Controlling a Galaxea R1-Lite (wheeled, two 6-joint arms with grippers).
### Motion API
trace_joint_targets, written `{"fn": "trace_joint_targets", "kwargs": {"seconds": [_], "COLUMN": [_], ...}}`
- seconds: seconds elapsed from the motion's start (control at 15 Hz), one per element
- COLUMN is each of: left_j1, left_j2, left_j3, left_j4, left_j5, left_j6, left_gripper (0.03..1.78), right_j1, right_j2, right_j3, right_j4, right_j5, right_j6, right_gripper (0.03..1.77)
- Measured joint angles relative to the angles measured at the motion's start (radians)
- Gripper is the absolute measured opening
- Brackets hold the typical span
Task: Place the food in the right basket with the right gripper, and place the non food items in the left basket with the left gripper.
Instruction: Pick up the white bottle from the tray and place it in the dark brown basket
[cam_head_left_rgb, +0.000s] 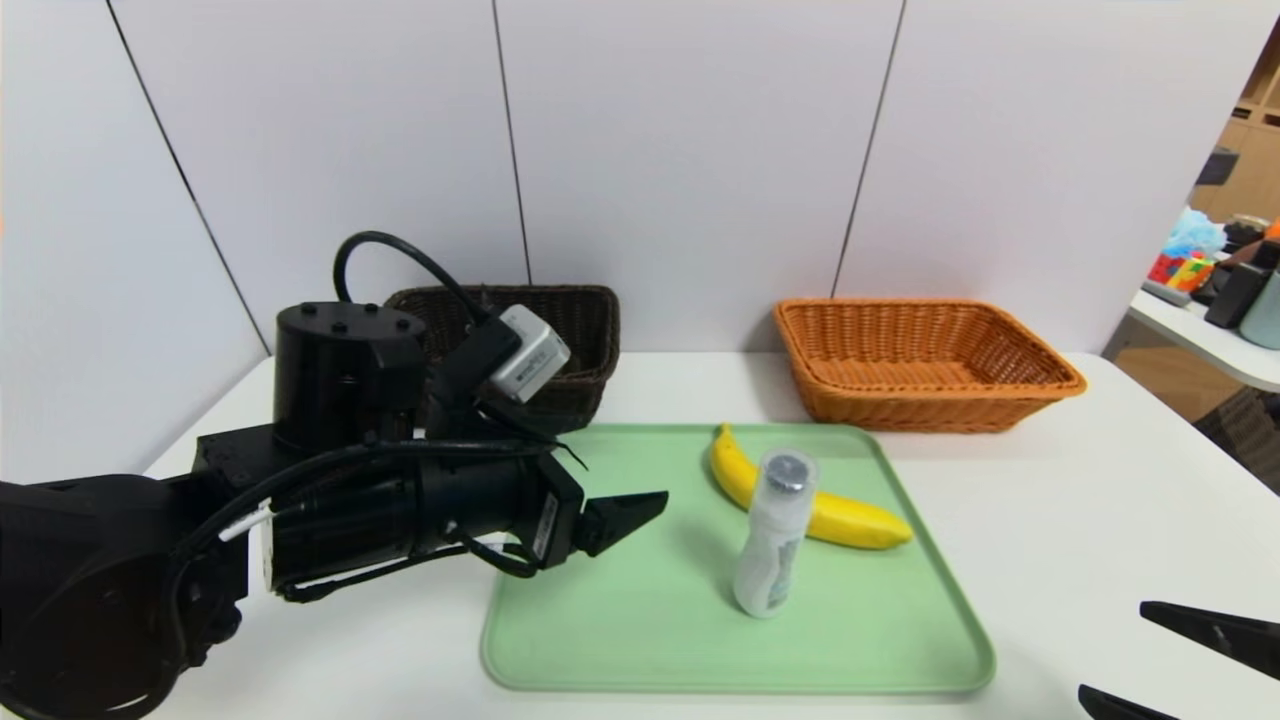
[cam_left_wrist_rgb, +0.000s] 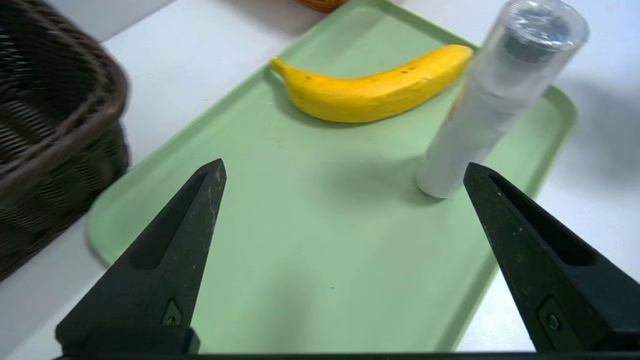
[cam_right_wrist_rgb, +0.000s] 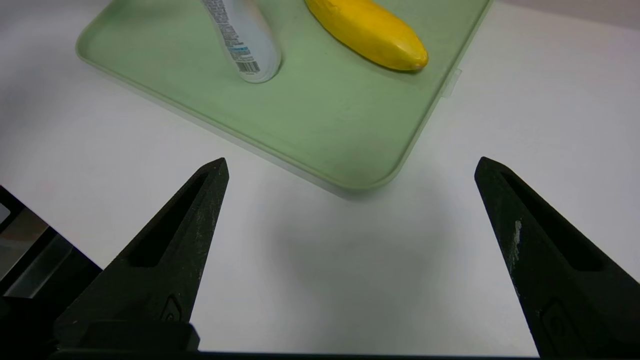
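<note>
Arm hides part of dark basket; right hand cut off.

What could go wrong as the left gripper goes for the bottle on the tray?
1. The bottle stands upright and narrow; a sideways nudge from the open left gripper could topple it.
2. The banana lies right behind the bottle, so a deep reach might push it.
3. The right gripper waits open off the tray.
</note>
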Motion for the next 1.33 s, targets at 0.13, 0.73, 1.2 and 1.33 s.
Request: {"fn": "trace_joint_targets", "kwargs": {"seconds": [0.13,0.73,1.2,1.33], "left_j1": [-0.026,-0.096,-0.112,-0.122], "left_j2": [0.031,0.150,0.222,0.257], "left_j3": [-0.007,-0.009,-0.014,-0.018], "left_j4": [-0.010,-0.118,-0.197,-0.260], "left_j5": [-0.037,-0.140,-0.145,-0.145], "left_j6": [0.000,0.001,0.032,0.035], "left_gripper": [1.69,1.69,1.69,1.69], "right_j1": [0.000,0.000,0.000,0.000], "right_j2": [0.009,0.026,0.021,0.021], "right_j3": [-0.005,-0.003,0.000,0.000], "right_j4": [0.000,0.000,0.000,0.000], "right_j5": [0.000,-0.001,-0.002,-0.002], "right_j6": [-0.001,-0.006,-0.006,-0.007], "right_gripper": [1.70,1.70,1.70,1.70]}}
